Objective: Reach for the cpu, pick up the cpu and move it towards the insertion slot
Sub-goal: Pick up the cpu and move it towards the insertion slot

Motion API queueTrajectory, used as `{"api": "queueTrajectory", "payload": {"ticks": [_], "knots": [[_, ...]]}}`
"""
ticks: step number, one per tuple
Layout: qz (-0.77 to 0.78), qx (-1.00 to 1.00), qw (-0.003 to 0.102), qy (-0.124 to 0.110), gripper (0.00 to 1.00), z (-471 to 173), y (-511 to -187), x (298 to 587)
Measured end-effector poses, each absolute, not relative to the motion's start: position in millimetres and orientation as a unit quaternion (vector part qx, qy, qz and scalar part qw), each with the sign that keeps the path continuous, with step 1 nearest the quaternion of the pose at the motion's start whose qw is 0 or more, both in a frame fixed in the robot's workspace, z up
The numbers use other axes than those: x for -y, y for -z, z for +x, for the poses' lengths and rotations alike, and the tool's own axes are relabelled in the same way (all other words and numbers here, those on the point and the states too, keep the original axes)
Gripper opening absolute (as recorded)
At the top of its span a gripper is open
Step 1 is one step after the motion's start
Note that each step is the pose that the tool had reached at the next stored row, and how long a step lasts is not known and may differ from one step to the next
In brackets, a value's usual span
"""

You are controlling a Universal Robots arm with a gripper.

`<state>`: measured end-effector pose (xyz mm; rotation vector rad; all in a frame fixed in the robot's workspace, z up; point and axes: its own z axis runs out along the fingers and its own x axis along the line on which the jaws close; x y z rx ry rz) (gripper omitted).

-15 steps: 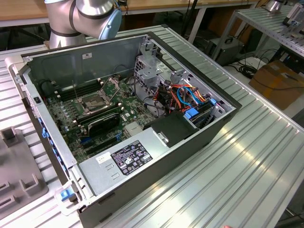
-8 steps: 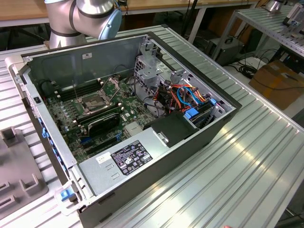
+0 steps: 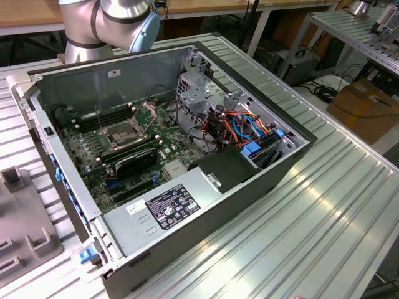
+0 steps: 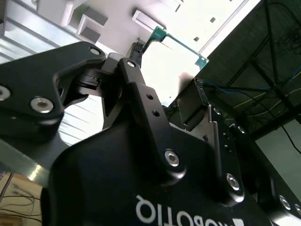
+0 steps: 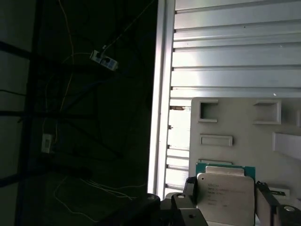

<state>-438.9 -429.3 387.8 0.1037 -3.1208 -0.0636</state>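
Observation:
In the first wrist view the cpu (image 5: 225, 190), a thin square chip with a dull silver face and a green rim, sits between the two black fingers of my gripper (image 5: 225, 203). One finger (image 5: 189, 195) lies against one edge and the other against the opposite edge, so the gripper is shut on the cpu. A grey fixture plate (image 5: 235, 127) with shallow recesses lies behind it. In the second wrist view the cpu (image 4: 174, 61) shows bright with a green edge beyond the gripper's black linkage. The insertion slot (image 3: 128, 132), a silver-framed socket with its metal plate raised, lies on the green motherboard in the exterior view.
The open computer case (image 3: 262, 187) lies on a ribbed metal table (image 3: 324, 230), with a power supply (image 3: 165, 208), drive cage and cables inside. The arm (image 3: 106, 22) stands beyond the case's far left corner. The same grey fixture (image 3: 25, 230) sits at the exterior view's left.

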Motion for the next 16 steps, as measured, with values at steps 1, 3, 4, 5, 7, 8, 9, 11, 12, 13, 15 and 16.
{"api": "queueTrajectory", "payload": {"ticks": [1, 3, 4, 5, 7, 8, 9, 11, 12, 13, 15, 16], "knots": [[0.033, 0.999, 0.009, 0.020, 0.55, -438.9, -387.8, 429.3], [0.033, 0.999, 0.009, 0.020, 0.55, -431.9, -387.9, 429.3], [0.033, 0.999, 0.009, 0.020, 0.55, -424.6, -387.8, 429.4], [0.033, 0.999, 0.009, 0.020, 0.55, -415.6, -387.9, 429.4], [0.033, 0.999, 0.009, 0.020, 0.55, -409.2, -387.8, 429.3], [0.033, 0.999, 0.009, 0.020, 0.55, -406.2, -387.9, 429.3], [0.033, 0.999, 0.009, 0.020, 0.55, -402.3, -387.9, 429.3], [0.033, 0.999, 0.009, 0.020, 0.55, -394.4, -387.8, 429.3], [0.033, 0.999, 0.009, 0.020, 0.55, -391.5, -387.9, 429.4], [0.033, 0.999, 0.009, 0.020, 0.55, -388.4, -387.9, 429.4], [0.033, 0.999, 0.009, 0.020, 0.55, -372.9, -387.9, 429.4], [0.033, 0.999, 0.009, 0.020, 0.55, -368.9, -387.9, 429.3]]}}
